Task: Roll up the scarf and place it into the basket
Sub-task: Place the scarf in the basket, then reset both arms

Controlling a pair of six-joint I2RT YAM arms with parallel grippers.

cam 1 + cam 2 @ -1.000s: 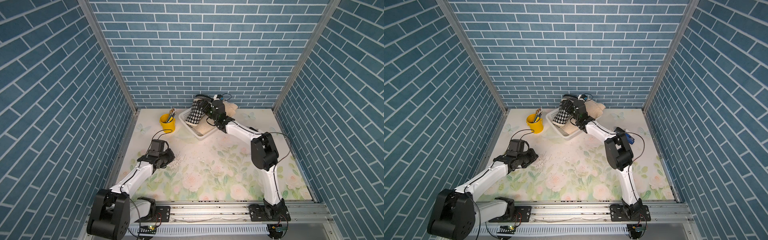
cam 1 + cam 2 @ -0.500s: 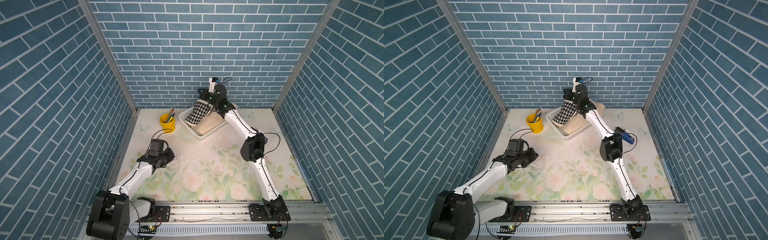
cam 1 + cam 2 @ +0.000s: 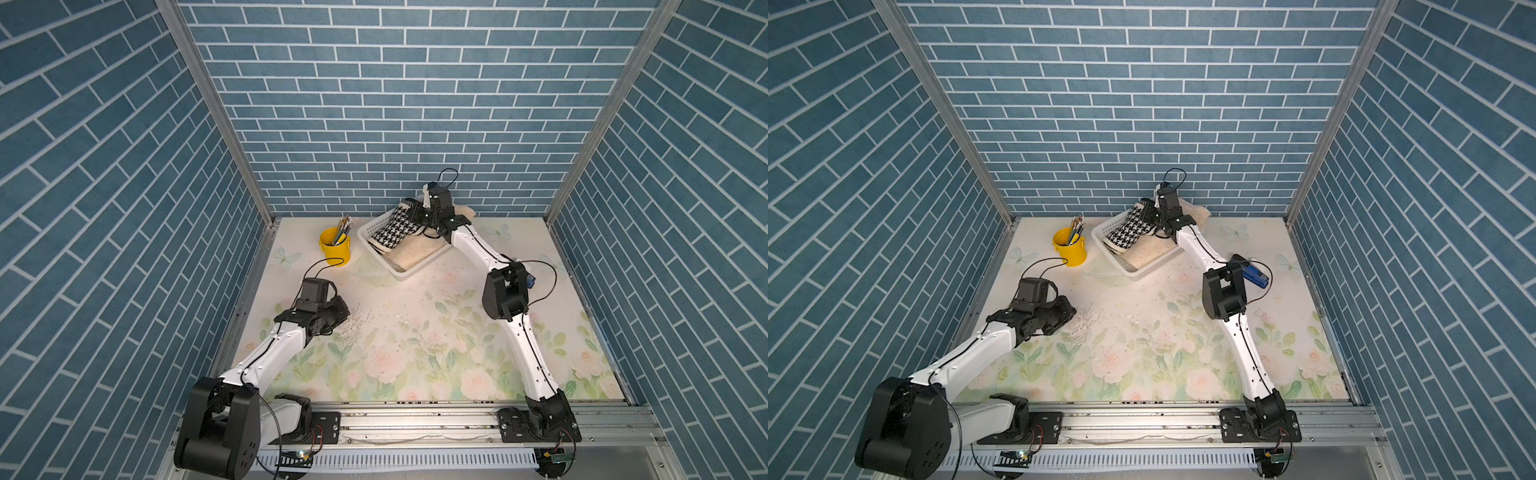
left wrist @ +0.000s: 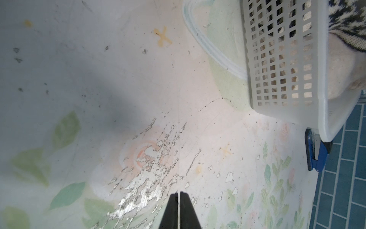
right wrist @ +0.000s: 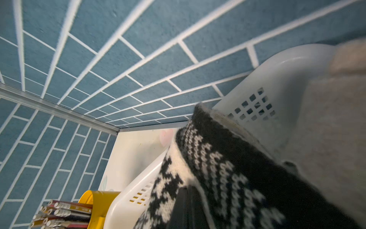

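Rolled scarf lying in basket, end overhanging rim; right gripper, jaws closed, likely nudging it down; left gripper idling clear of basket, jaws shut, empty.

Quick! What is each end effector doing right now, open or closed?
Left end effector: closed, holding nothing.
Right end effector: closed, against the scarf in the basket; whether it pinches any cannot be told.
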